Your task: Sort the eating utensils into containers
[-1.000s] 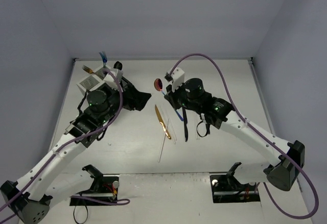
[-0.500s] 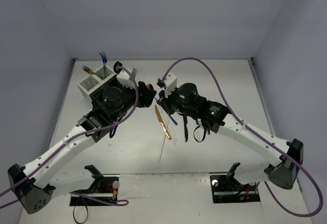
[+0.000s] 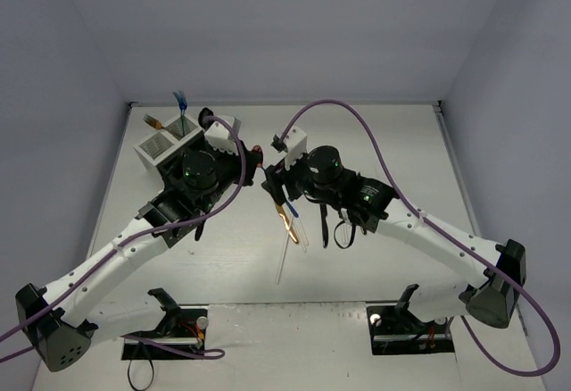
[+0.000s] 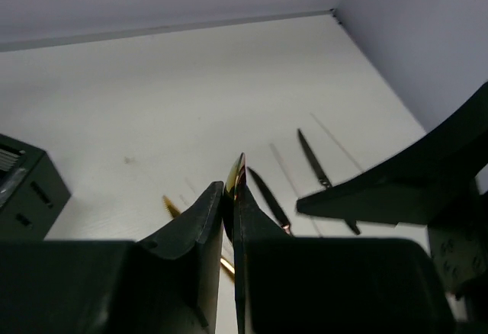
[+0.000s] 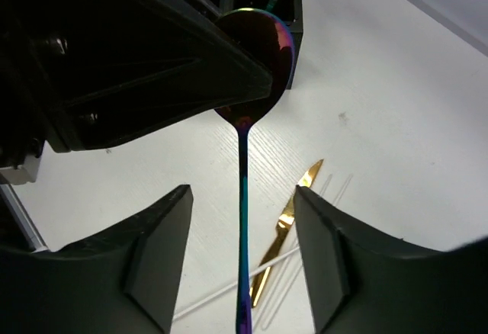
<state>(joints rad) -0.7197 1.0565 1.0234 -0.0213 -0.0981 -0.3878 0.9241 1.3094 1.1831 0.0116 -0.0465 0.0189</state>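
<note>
- Currently, centre of the overhead frame: left gripper [image 3: 258, 153] and right gripper [image 3: 273, 181] meet nose to nose above the table [image 3: 401, 141]
- left gripper: jaws closed tight on the bowl of the spoon [image 5: 263, 36]; in the left wrist view the bowl shows edge-on [image 4: 238, 170], pinched between the two fingers [image 4: 202, 212]
- right gripper [image 5: 242, 193]: jaws parted to a medium width, one finger either side of the spoon handle, a gap showing on both sides, no contact
- spoon: dark iridescent bowl, purple-blue handle; bowl near the top of the right wrist frame, handle running straight down to the bottom edge; clear of the table
- containers [image 3: 161, 145]: upper left of the overhead frame, behind the left arm; a blue utensil [image 3: 181, 105] and a gold utensil [image 3: 152, 123] stick up out of them
- on the table just below the grippers in the overhead frame: gold knife [image 3: 285, 213], lying flat; also lower centre of the right wrist view [image 5: 286, 227]
- black utensils [image 3: 324, 221] lie right of that knife, partly under the right arm; clear utensils [image 3: 302, 230] sit between the two
</note>
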